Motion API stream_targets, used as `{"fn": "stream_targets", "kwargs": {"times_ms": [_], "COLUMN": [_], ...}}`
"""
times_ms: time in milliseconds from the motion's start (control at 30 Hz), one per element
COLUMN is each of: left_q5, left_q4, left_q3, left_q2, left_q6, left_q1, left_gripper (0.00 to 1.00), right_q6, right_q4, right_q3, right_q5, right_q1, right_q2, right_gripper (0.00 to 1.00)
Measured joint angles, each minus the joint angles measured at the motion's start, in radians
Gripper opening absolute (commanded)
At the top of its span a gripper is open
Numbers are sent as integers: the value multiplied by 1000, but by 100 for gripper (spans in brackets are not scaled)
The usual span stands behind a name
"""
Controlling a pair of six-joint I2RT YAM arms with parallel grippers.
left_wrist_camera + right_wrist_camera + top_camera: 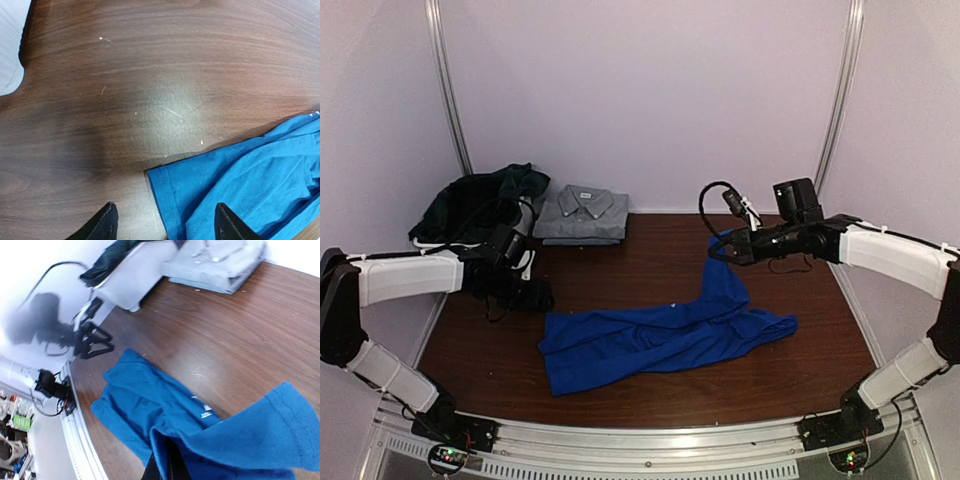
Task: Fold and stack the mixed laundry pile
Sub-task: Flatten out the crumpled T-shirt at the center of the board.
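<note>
A royal-blue T-shirt [660,335] lies crumpled across the middle of the table. My right gripper [732,245] is shut on one edge of it and holds that part lifted off the table; in the right wrist view the cloth [200,410] drapes over the closed fingers [167,467]. My left gripper [535,295] is open and empty, low over the wood at the shirt's left end. In the left wrist view the hemmed corner [240,185] lies between its open jaws [165,225]. The rest of the pile, dark green and black garments [480,198], sits in the basket at the back left.
A folded grey collared shirt [582,213] lies at the back, next to the white basket [525,262]; both show in the right wrist view, the shirt [220,260] and the basket [130,275]. Walls enclose the brown table [650,270] on three sides.
</note>
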State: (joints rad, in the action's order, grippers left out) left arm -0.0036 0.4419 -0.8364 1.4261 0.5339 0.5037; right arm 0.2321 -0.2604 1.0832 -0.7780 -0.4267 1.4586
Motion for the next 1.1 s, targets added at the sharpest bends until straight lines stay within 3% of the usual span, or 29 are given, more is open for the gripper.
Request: {"fn": "stream_targets", "kwargs": {"times_ms": [200,233,300,367,400,467,633,833,967,1100], "left_q5": [47,54,69,79,83,90,100,96,97,97], "left_q4": [-34,-36,-36,-32,-31,-30,-31,-30,-31,-35], "left_q3": [46,63,90,102,103,104,104,124,143,149], "left_q2": [-74,-97,-129,-142,-143,-143,-135,-114,-114,-114], "left_q6": [3,5,10,12,12,12,13,39,56,64], "left_q1": [-1,-1,-1,-1,-1,-1,-1,-1,-1,-1], "left_gripper": [67,67,67,67,67,67,68,67,67,67], "right_q6": [-1,11,58,104,123,156,195,221,254,304], "right_q4": [18,14,6,-16,-30,-49,-64,-117,-159,-148], "right_q3": [-331,-394,-496,-555,-567,-574,-558,-497,-502,-555], "right_q5": [8,18,40,76,92,126,225,352,385,380], "right_q1": [-223,-253,-288,-297,-298,-298,-297,-296,-297,-297], "right_q2": [-359,-394,-426,-430,-431,-444,-526,-433,-385,-419], "right_gripper": [3,14,24,50,59,70,66,53,63,64]}}
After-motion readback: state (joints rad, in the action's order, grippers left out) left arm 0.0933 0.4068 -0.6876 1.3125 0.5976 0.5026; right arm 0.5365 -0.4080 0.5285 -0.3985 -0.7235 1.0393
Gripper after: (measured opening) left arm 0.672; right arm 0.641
